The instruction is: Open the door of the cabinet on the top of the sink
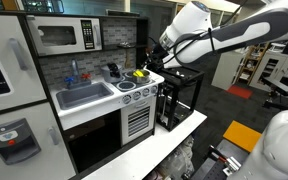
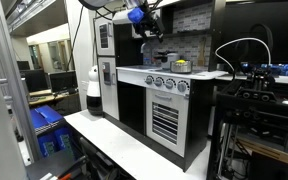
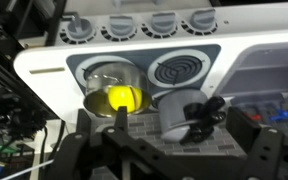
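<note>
Fingers spread wide, holding nothing, hover over the stovetop; your door lies left and higher, above the sink.

We see the small white cabinet mounted above the grey sink; its wide windowed door looks shut, though the view is small.

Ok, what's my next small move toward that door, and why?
Probably carry the gripper sideways off the stovetop, toward the cabinet above the sink. The wrist view looks down on the pot and burners, not the door, and the jaws stand open with nothing between them, so it seems free to travel.
</note>
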